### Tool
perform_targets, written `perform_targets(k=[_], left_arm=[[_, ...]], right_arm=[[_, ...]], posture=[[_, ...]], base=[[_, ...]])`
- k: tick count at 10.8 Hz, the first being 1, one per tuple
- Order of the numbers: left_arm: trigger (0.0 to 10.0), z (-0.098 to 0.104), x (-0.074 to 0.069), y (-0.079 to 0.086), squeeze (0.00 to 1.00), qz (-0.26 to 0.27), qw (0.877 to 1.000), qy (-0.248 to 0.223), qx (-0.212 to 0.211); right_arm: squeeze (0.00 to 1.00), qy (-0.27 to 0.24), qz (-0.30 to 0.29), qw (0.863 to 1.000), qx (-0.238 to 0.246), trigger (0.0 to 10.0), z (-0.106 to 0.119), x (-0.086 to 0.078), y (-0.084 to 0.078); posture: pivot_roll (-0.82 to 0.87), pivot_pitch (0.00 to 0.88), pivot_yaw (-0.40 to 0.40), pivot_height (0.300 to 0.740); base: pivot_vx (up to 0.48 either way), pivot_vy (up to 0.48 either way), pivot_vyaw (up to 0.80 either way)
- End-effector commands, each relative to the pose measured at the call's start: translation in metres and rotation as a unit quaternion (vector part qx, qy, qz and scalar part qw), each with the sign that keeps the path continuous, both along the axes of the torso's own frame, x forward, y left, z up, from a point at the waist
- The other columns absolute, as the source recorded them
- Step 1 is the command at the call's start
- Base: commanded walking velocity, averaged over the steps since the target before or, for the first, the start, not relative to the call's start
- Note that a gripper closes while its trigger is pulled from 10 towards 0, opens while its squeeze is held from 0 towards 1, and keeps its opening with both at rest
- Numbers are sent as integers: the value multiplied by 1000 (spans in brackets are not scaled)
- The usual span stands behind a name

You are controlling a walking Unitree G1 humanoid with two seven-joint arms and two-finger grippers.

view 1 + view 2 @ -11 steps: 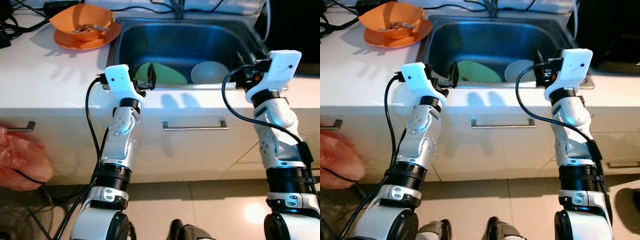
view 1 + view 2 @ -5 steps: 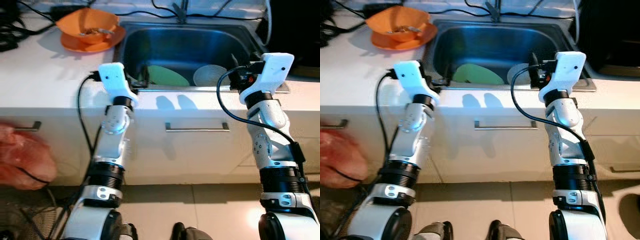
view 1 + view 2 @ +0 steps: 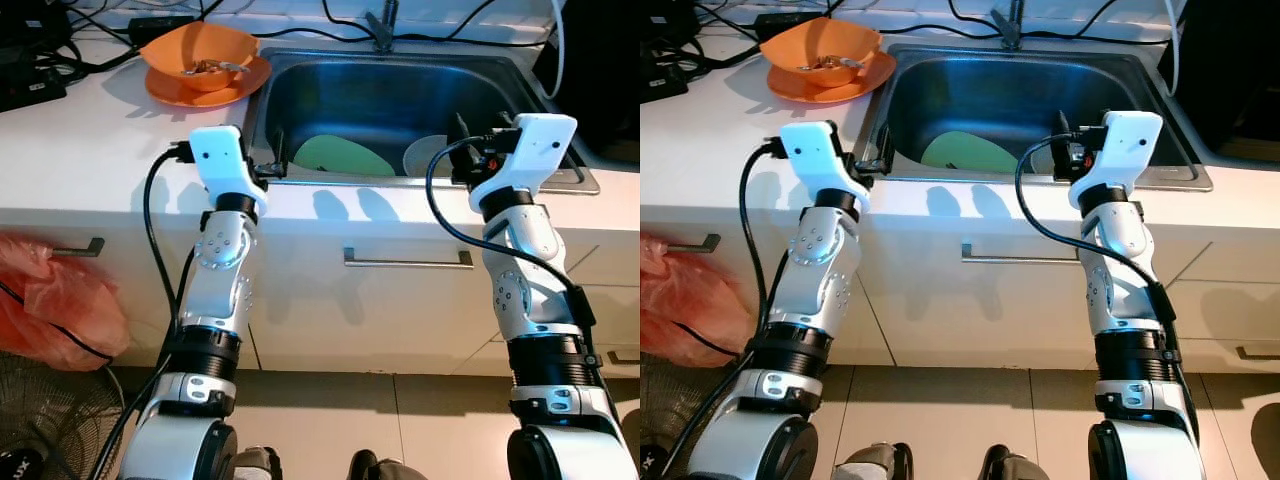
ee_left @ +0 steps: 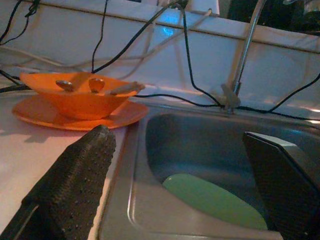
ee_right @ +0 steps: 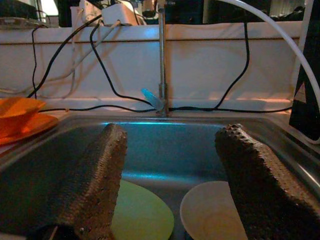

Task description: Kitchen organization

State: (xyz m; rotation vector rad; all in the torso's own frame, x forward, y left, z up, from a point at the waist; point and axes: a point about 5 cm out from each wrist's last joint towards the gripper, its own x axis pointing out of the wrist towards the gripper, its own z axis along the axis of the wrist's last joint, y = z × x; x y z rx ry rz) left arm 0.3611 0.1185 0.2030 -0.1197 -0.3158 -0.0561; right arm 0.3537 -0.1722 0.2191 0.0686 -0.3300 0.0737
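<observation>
Both the left end effector [image 4: 185,185] and right end effector [image 5: 170,185] are held released over the sink [image 3: 400,80], where a green plate [image 3: 343,157] and white plate [image 3: 425,155] lie; stiff, slippery, breakable, they are best gripped at the rim.

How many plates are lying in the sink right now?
2: a green plate on the robot's left, a white plate on its right. Others could be hidden below the near rim.
</observation>
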Motion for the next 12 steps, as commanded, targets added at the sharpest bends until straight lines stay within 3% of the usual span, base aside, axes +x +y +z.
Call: perform_targets(k=[1, 5, 11, 12], left_arm=[[10000, 1, -1, 0, 0, 3, 1000, 2, 9], [10000, 15, -4, 6, 0, 2, 1000, -16, 8], [10000, 18, -5, 7, 0, -3, 1000, -14, 17], [10000, 20, -5, 5, 0, 0, 1000, -17, 13]], right_arm=[[0, -5, -3, 1000, 1, 10000, 1, -3, -2], [0, -6, -3, 1000, 6, 10000, 1, -5, 0], [0, -9, 5, 1000, 10, 10000, -1, -6, 5], [0, -9, 10, 1000, 9, 10000, -1, -7, 6]], posture=[[-12, 117, 14, 740], [13, 132, 33, 740], [23, 118, 59, 740], [22, 119, 61, 740]], base=[[0, 0, 0], [394, 0, 0], [460, 0, 0], [0, 0, 0]])
